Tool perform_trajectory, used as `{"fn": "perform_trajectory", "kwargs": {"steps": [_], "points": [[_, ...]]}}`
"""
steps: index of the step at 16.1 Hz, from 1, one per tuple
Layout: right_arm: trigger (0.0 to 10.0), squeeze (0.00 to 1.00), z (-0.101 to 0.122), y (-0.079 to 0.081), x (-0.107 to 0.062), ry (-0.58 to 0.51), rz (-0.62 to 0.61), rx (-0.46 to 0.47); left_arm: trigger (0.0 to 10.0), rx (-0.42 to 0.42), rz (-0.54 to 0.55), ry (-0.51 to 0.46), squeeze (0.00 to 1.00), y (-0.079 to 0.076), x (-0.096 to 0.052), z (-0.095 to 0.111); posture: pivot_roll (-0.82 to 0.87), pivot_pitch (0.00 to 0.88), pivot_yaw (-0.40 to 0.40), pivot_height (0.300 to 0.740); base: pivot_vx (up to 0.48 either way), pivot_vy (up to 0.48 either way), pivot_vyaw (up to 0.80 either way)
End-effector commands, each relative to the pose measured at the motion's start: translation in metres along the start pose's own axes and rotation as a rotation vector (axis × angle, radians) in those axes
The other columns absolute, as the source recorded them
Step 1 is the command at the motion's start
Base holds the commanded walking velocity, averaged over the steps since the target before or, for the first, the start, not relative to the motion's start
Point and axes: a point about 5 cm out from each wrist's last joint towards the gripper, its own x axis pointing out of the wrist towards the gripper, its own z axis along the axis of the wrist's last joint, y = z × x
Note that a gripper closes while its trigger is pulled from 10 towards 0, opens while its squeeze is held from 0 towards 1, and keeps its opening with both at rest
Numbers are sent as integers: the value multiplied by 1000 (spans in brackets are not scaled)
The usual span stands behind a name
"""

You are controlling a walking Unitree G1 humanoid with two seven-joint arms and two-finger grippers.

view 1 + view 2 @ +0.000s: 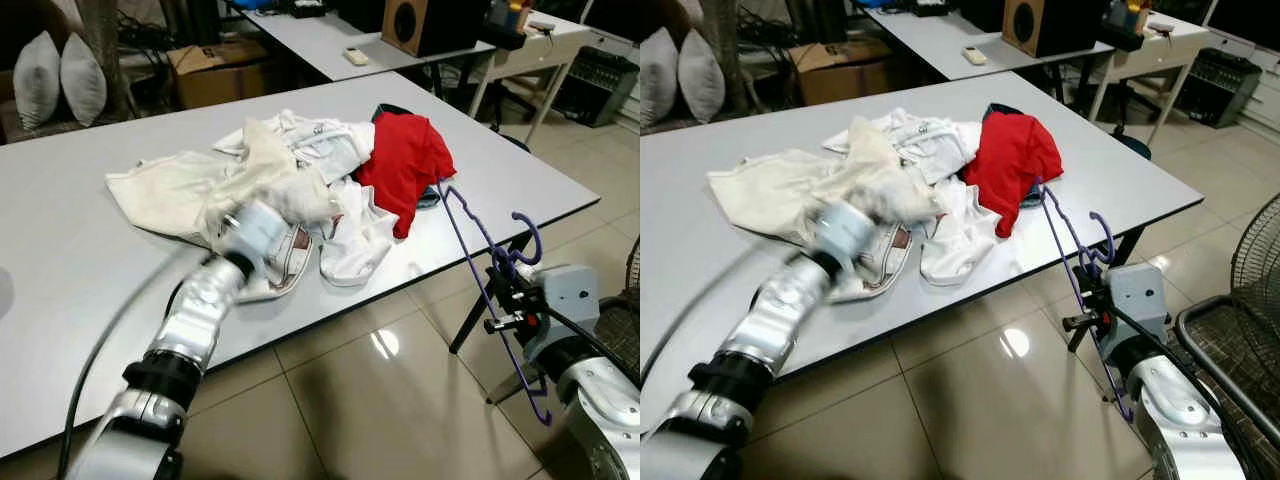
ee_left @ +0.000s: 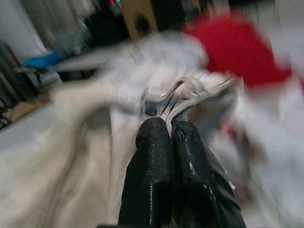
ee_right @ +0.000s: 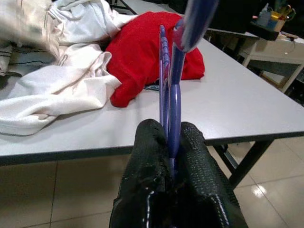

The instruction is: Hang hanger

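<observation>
Right wrist view shows the purple hanger (image 3: 172, 90) pinched between the two black fingers (image 3: 152, 156) of the right gripper (image 3: 172, 142), its thin plastic bars running straight up the middle of the frame away from the jaws, which are closed tight on it. In the head views the hanger sits at the lower right, off the table edge and above the tiled floor (image 1: 380, 400); it is a slim violet wire-like frame, its long axis slanting from the upper left near the red garment (image 1: 403, 160) down to the lower right past the gripper, with the hook (image 1: 528, 235) curling up at the right. No box or basket holds anything here; the clothes lie loose on the grey table (image 1: 60, 260). At mid-frame a heap of white and cream clothes (image 1: 250, 180) spreads beside the red piece. The left gripper (image 2: 171, 137) is blurred, its fingers pressed together on a fold of white cloth at the pile. Behind, a second table carries a speaker (image 1: 405, 22).
</observation>
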Motion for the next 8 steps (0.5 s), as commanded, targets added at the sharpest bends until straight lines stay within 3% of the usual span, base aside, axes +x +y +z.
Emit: {"fn": "perform_trajectory", "kwargs": {"steps": [1,2,3,5,6,7,8], "points": [[10000,0,2,-1,3,-20,3,-14,0,-96,81,-178,0,24,-4,37,-220,0,17,740,0,0,0],[10000,0,3,-1,4,-30,7,-9,0,-192,175,-314,0,44,-16,61,-199,0,10,740,0,0,0],[10000,0,3,-1,5,-34,8,-7,0,-227,214,-359,0,52,-22,68,-199,0,10,740,0,0,0],[10000,0,4,0,9,-52,17,8,0,-302,321,-369,0,69,-44,62,-159,0,-9,740,0,0,0],[10000,0,6,5,15,-69,36,20,0,-308,434,-206,0,77,-67,25,-152,0,-13,740,0,0,0],[10000,0,7,8,17,-76,48,22,0,-303,478,-70,0,74,-81,-2,-144,0,-20,740,0,0,0],[10000,0,8,12,21,-84,62,26,0,-255,487,116,0,61,-101,-35,-143,0,-23,740,0,0,0]]}}
